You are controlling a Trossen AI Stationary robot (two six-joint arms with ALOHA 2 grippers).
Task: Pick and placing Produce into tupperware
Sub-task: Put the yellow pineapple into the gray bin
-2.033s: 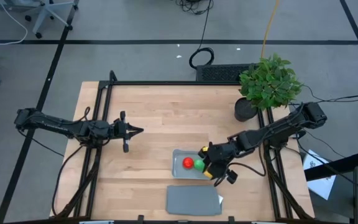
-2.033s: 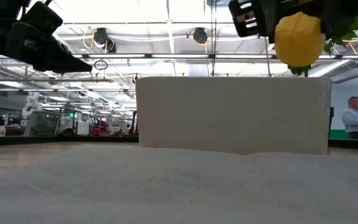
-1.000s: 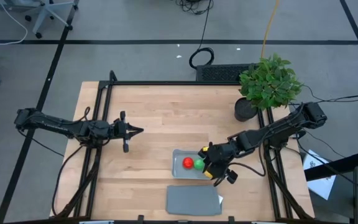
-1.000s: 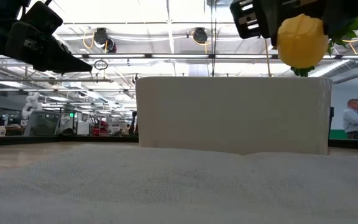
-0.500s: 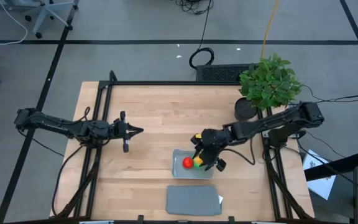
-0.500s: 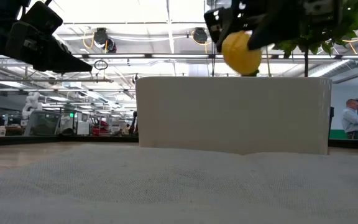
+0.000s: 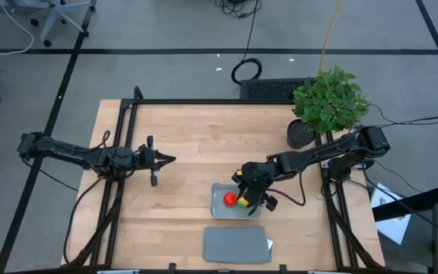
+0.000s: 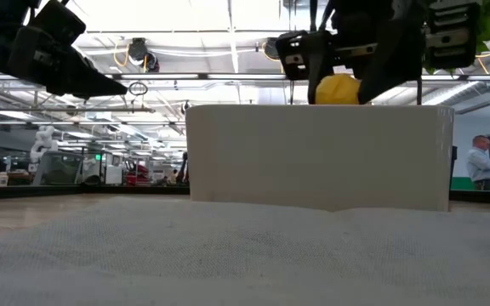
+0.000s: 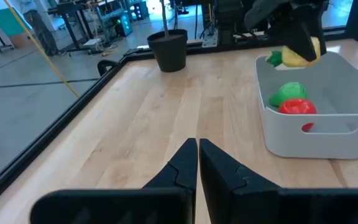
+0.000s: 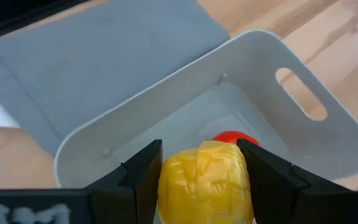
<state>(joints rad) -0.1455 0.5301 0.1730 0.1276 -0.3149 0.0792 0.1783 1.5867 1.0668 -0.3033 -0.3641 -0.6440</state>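
The tupperware [image 7: 220, 210] is a grey-blue rectangular container standing near the table's near edge. A red piece [image 7: 229, 199] and a green piece [image 9: 289, 93] lie on its floor. My right gripper [image 7: 248, 194] hangs over the tupperware's right part, shut on the yellow piece [image 10: 204, 180]. The piece's green tip [image 9: 273, 59] sticks out sideways. In the low view the yellow piece [image 8: 337, 89] shows just above the tupperware's wall [image 8: 313, 153]. My left gripper [image 7: 166, 160] is shut and waits over the table's left half, touching nothing. My right gripper pinches the yellow piece's body [image 10: 199, 163] between its two fingers [image 10: 143, 169], one on each flank. It comes slanting down from the table's right. The piece is held clear of the tupperware's floor, about level with the rim [image 9: 328, 59], with the red piece [image 10: 232, 138] below and beyond it.
The flat dark grey lid [image 7: 236, 245] lies on the table just nearer than the tupperware. A leafy potted plant [image 7: 329, 103] stands at the far right corner in its black pot [image 9: 169, 50]. Bare wood stretches between the two arms. A person [image 8: 484, 166] stands in the room behind.
My right gripper, still shut on the yellow piece, has moved toward the table's left, from beside the tupperware's right edge to over its inside, and has come down. The yellow piece has gone from well above the wall to just above the rim.
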